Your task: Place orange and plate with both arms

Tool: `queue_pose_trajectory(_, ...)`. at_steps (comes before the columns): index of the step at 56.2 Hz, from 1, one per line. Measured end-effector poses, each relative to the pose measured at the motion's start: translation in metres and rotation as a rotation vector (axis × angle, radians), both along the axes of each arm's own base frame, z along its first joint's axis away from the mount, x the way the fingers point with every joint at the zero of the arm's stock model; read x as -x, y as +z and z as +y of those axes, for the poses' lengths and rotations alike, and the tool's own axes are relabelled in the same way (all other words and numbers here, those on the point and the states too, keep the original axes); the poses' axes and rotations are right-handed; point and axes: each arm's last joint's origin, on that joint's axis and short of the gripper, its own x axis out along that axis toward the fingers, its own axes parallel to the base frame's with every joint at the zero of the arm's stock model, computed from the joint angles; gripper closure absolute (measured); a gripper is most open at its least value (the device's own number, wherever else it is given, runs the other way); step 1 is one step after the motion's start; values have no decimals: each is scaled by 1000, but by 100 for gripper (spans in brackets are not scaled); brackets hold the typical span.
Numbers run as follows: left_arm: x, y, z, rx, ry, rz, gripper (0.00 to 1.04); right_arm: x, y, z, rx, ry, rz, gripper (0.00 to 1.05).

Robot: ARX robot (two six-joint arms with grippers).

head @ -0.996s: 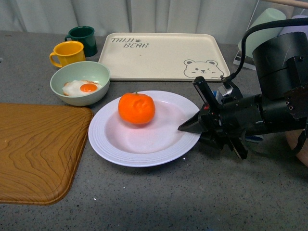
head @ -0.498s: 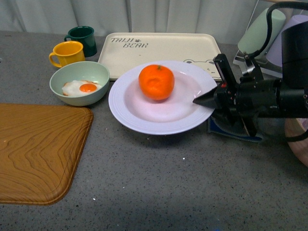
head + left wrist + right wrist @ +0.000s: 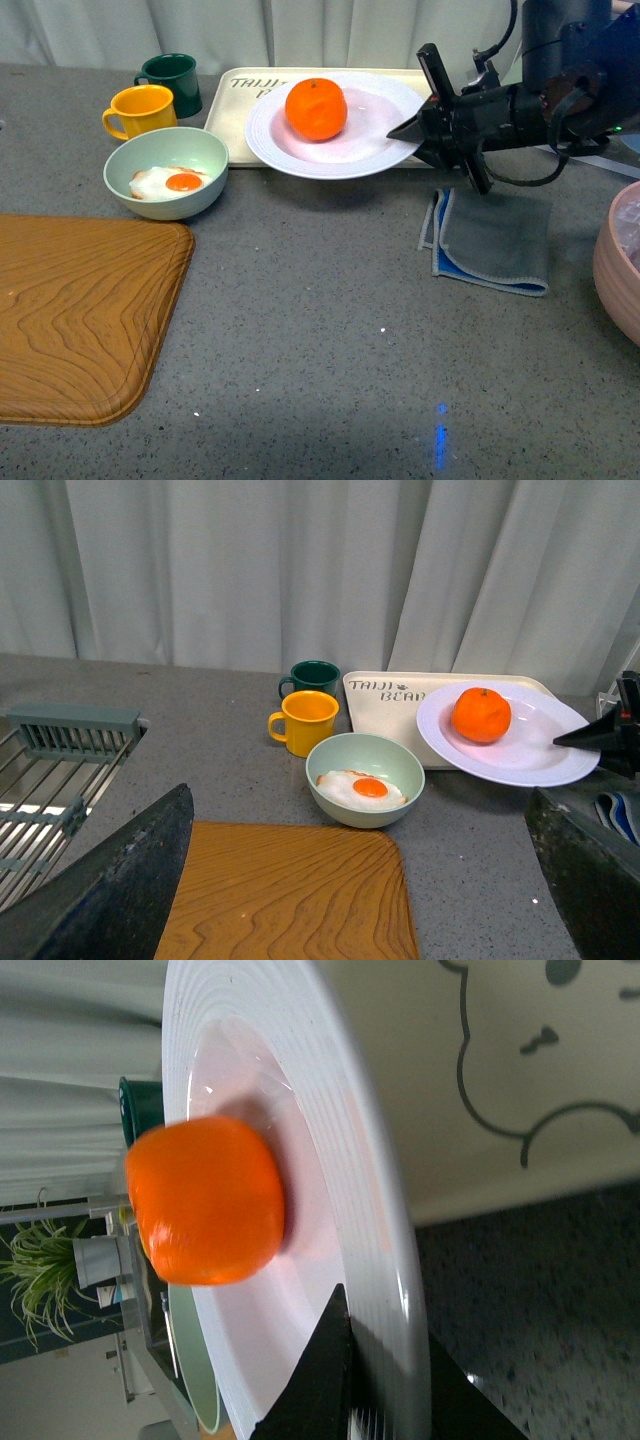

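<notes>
Round orange (image 3: 316,108) sits in glossy white plate (image 3: 372,116); plate tilted above cream tray (image 3: 235,105).

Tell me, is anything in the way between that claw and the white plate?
Nothing visible. The right claw is clamped on the plate at its rim, with the orange sitting on it, over the cream tray.

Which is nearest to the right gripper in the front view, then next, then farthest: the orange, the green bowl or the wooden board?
1. Orange, sitting on the plate that the right gripper grips by the rim.
2. Green bowl, further left on the table.
3. Wooden board, far left and toward the robot.
</notes>
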Motion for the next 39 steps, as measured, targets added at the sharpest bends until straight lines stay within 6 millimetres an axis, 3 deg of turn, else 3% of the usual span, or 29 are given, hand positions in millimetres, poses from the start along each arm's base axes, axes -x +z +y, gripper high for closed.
queue_pose_trajectory(14,0,0,0,0,0,0,7,-64,-10,14,14,4,15,101)
queue_pose_trajectory(29,0,0,0,0,0,0,7,-92,-13,20,36,9,47,101)
queue_pose_trajectory(39,0,0,0,0,0,0,7,-92,-11,18,91,-5,3,71)
